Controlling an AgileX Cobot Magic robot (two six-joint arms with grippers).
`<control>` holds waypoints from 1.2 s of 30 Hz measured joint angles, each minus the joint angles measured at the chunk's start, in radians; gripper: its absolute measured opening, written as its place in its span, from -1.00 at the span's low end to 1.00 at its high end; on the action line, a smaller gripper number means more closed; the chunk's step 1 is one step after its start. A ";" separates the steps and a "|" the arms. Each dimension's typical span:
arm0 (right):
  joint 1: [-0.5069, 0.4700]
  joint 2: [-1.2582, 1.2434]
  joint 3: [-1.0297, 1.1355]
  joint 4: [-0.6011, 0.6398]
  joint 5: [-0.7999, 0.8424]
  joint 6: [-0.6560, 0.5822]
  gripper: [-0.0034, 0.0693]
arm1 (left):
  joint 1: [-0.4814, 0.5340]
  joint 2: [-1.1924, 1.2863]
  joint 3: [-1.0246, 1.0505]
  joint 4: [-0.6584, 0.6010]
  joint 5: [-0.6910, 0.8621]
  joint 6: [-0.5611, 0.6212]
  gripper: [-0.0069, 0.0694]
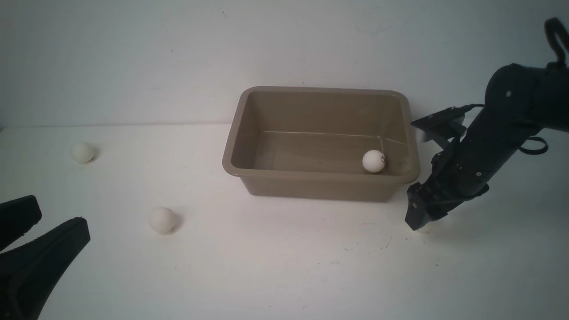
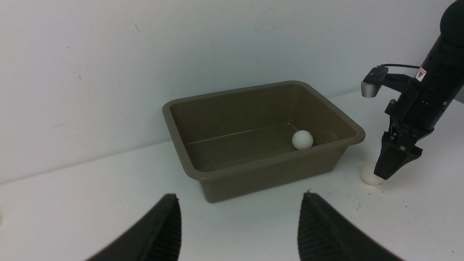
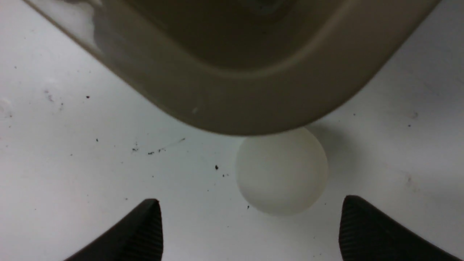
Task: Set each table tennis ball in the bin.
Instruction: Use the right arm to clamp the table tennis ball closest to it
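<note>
One table tennis ball [image 1: 373, 161] lies in the bin [image 1: 320, 90], at its right near corner. Three are left on the desk [image 1: 284, 266]: a far ball [image 1: 83, 152] and a nearer ball [image 1: 162, 220] toward the left edge, and a fourth ball [image 3: 281, 170] just beside the bin's corner, under the right claw [image 1: 418, 217], spread wide and empty. The left claw [image 1: 51, 218] gapes empty too.

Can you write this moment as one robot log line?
bin: one ball inside | loose left: two balls | right gripper: open by fourth ball beside bin | left gripper: open, empty
</note>
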 joint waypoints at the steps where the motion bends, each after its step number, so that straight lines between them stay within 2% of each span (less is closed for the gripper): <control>1: 0.000 0.006 0.000 0.000 -0.006 -0.006 0.72 | 0.000 0.000 0.000 0.000 0.000 0.000 0.21; 13: 0.000 0.060 0.000 0.000 -0.074 -0.015 0.69 | 0.000 0.000 0.000 0.000 0.001 0.000 0.21; 21: 0.000 0.060 0.000 0.000 -0.095 -0.015 0.37 | 0.000 0.000 0.000 0.000 0.001 0.000 0.21; 24: 0.000 0.060 0.000 0.000 -0.095 -0.015 0.18 | 0.000 0.000 0.000 0.000 0.001 0.000 0.21; 28: 0.000 0.070 0.000 0.000 -0.094 -0.015 0.10 | 0.000 0.000 0.000 0.000 0.001 0.000 0.21; 36: 0.000 0.093 -0.011 0.014 -0.088 -0.015 0.08 | 0.000 0.000 0.000 0.000 0.008 0.000 0.21</control>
